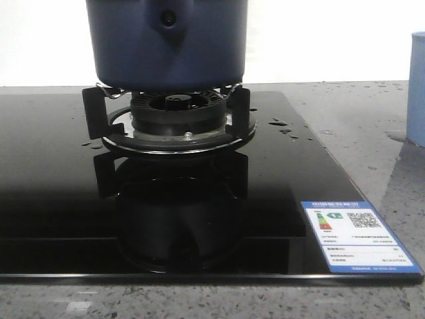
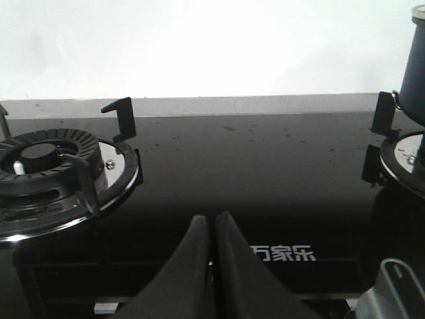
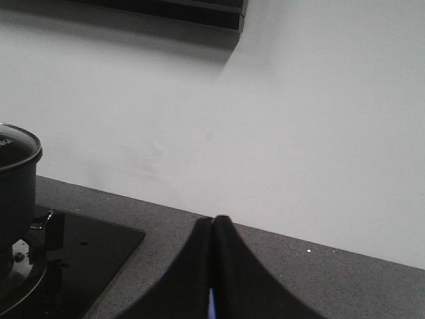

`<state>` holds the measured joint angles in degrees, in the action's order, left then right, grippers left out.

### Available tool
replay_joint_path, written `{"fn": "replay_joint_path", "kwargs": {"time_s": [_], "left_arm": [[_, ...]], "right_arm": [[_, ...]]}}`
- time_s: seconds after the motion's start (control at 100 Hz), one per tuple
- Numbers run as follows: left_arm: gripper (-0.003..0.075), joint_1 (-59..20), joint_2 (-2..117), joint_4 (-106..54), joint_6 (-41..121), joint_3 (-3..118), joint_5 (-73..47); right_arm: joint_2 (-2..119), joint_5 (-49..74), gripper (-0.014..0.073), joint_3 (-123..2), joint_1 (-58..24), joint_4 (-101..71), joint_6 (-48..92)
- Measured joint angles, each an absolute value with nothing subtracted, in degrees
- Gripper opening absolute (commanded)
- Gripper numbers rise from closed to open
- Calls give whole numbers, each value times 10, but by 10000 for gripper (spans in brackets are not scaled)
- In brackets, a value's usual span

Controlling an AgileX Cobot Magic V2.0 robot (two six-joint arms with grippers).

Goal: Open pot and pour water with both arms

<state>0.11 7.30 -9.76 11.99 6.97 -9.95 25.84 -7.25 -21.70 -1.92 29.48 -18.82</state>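
The dark navy-blue pot (image 1: 166,43) stands on the burner (image 1: 178,116) of a black glass hob, its handle bracket with a round hole facing the front camera. Its top is cut off in the front view. The right wrist view shows the pot's edge (image 3: 14,189) with a glass lid on it. The left wrist view shows a strip of its wall (image 2: 415,73). Small water droplets (image 1: 279,124) lie on the glass right of the burner. My left gripper (image 2: 212,219) is shut and empty over the hob's middle. My right gripper (image 3: 213,220) is shut above the grey counter, right of the pot. Neither gripper shows in the front view.
A second burner (image 2: 50,166) with black pan supports sits on the hob's left side. A pale blue cup (image 1: 417,90) stands on the grey speckled counter at the right edge. A white wall runs behind the counter. An energy label (image 1: 355,236) is stuck on the hob's front right corner.
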Motion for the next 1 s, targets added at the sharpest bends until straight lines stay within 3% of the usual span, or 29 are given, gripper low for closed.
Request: {"fn": "replay_joint_path", "kwargs": {"time_s": [0.19, 0.48, 1.0], "left_arm": [[-19, 1, -3, -35, 66, 1, -82], [-19, 12, -3, -43, 46, -1, -186], [-19, 12, -3, -45, 44, 0, -189]], "right_arm": [[258, -73, -74, -217, -19, 295, -188], [257, -74, -74, -217, -19, 296, -188], [257, -74, -74, -217, -19, 296, -188]]}}
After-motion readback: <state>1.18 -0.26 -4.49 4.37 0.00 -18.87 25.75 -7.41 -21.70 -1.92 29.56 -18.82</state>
